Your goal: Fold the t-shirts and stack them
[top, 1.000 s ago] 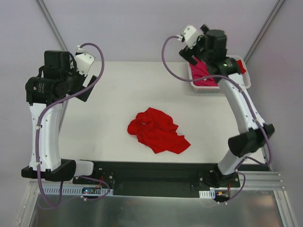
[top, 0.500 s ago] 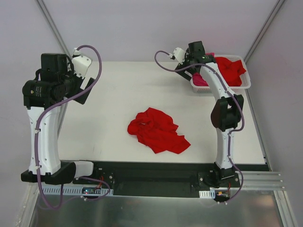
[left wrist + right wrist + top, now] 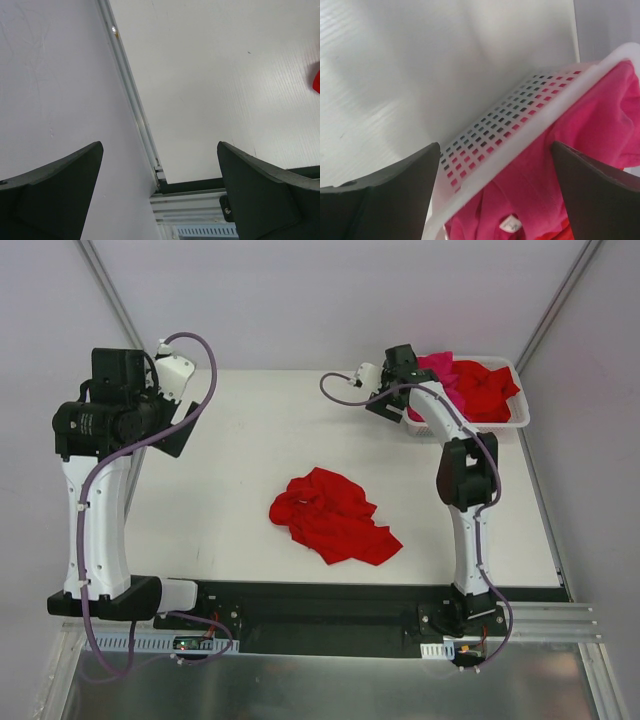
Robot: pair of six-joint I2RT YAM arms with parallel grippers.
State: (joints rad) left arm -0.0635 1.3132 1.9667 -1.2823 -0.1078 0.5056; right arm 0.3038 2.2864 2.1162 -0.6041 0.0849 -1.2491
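— Where do we find the t-shirts?

— We see one red t-shirt (image 3: pixel 335 517) crumpled in a heap at the middle of the overhead frame. It lies on the white surface (image 3: pixel 250 440) and touches nothing else. The rest sit in the upper right of that frame: a magenta-pink t-shirt (image 3: pixel 437 368) and bunched red t-shirts (image 3: pixel 485 388), which we cannot count. All of these are inside the white slotted basket (image 3: pixel 500 426).

— Can we read any writing?

— No. In the right wrist view we make out a small white neck label (image 3: pixel 510 223) on the magenta-pink t-shirt, at the bottom edge. Its print is too blurred for us to read.

— And the basket close up?

— Its perforated wall runs diagonally across the right wrist frame, with pink cloth showing through the slots and heaped up to the rim.

— What of the pincers?

— We see the right pincer (image 3: pixel 494 145) with its jaws spread wide, gripping nothing, just beside the basket's left wall. The left pincer (image 3: pixel 159 145) is likewise spread wide and empty. It is raised at the upper left of the overhead frame, well apart from all cloth. Its own view shows bare surface, an edge rail (image 3: pixel 135 100) and a red sliver at the right edge.
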